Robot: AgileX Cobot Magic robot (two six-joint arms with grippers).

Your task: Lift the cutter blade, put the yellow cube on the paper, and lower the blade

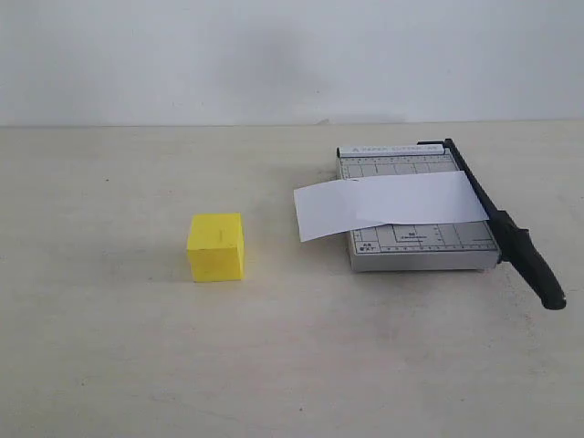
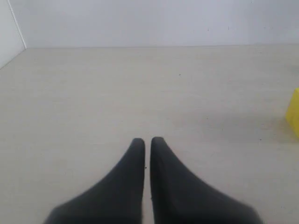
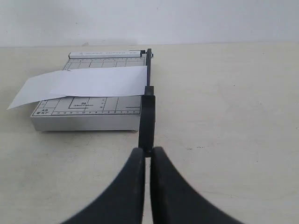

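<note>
The yellow cube (image 1: 216,246) stands on the table left of the grey trimmer board (image 1: 422,243); its edge shows in the left wrist view as the cube (image 2: 295,113). The paper (image 1: 388,205) lies across the board and overhangs its left side. Down along the board's right edge rests the cutter blade (image 1: 482,203), its thick handle (image 1: 535,266) sticking out toward the front. Neither gripper shows in the exterior view. My left gripper (image 2: 147,140) is shut and empty over bare table. My right gripper (image 3: 147,149) is shut, lined up with the handle (image 3: 147,119) beyond its tips.
A white wall (image 1: 292,55) closes off the back of the beige table (image 1: 109,365). The trimmer board (image 3: 84,122) with the paper (image 3: 84,83) lies beside the blade in the right wrist view.
</note>
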